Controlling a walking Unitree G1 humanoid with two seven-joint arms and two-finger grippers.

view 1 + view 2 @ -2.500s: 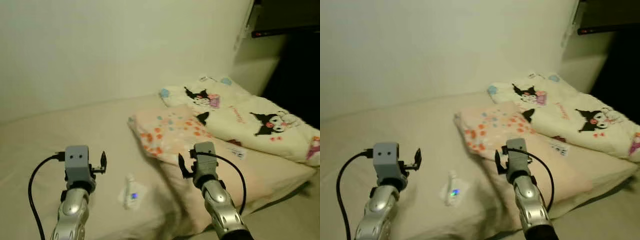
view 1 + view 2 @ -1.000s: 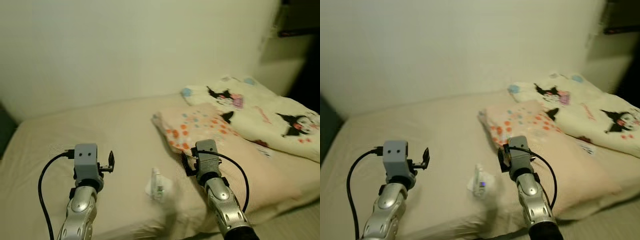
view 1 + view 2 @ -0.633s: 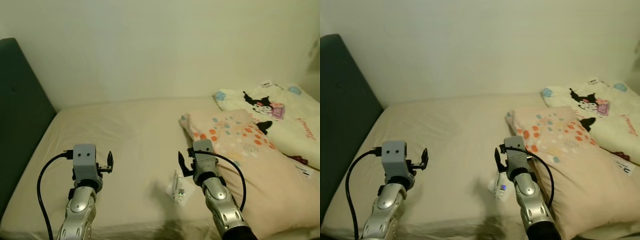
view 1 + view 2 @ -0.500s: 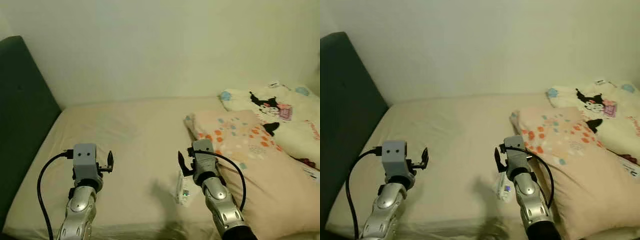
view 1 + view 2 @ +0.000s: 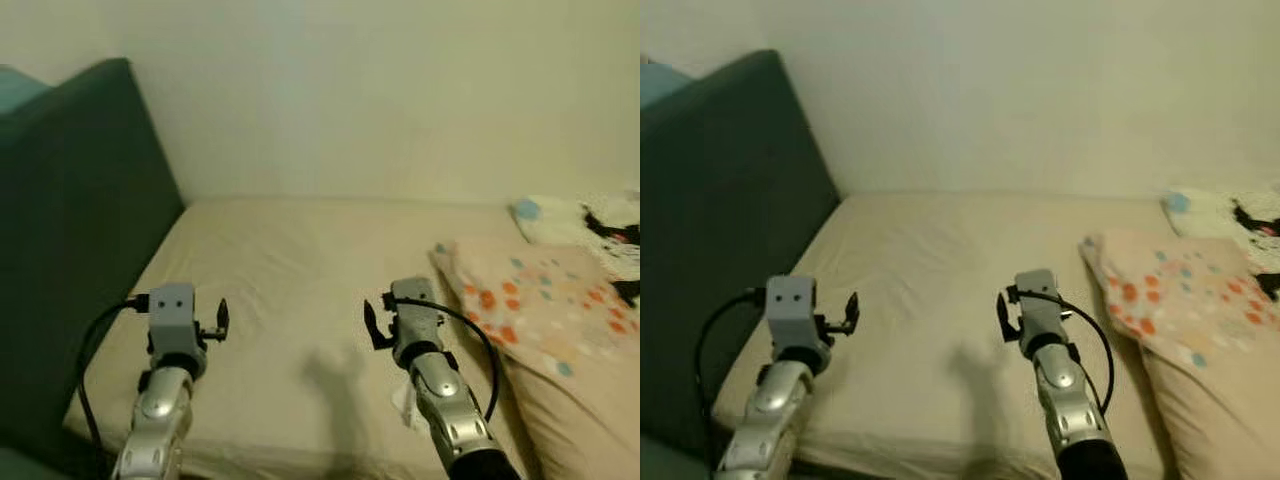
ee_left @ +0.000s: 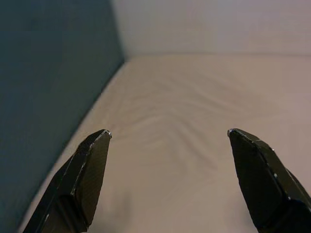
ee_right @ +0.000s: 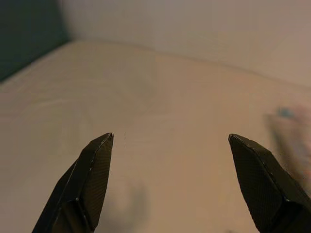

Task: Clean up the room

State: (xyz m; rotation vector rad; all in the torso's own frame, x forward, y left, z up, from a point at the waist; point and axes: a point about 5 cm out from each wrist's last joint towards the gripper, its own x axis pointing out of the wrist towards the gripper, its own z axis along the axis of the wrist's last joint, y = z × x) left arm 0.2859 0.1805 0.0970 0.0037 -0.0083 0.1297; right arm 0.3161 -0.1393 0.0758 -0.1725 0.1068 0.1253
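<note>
Wall (image 5: 380, 90): pale, plain, running across the upper part of the head views.
Bed (image 5: 290, 270): beige sheet, lightly wrinkled, lying across the middle of the frame from centre left to the right edge.
Headboard (image 5: 70, 240): dark green panel standing at the left edge. It is taking up far more of the frame than half a second ago, so the camera is swinging toward the robot's left; the things themselves are not moving.
Pillow (image 5: 550, 320): peach with orange and blue dots, now sliding out at the right edge. Behind it, a white cartoon-print cover (image 5: 610, 215) is barely showing at far right.
Left gripper (image 6: 167, 133): hovering over bare sheet near the headboard, lower left of the head view; jaws standing wide apart, holding nothing.
Right gripper (image 7: 170, 136): hovering over the sheet at lower centre, jaws wide apart, also empty.
White wrapper (image 5: 404, 402): small crumpled item on the sheet, lower centre right, mostly hidden behind the right forearm, close beside the pillow's near edge. Judging it the likeliest clean-up item here.
Change: the view is panning away from the pillows and the wrapper is dropping behind the arm.
Meaning for task: probably still surveying the room; nothing grasped yet, clean-up at an early stage.
</note>
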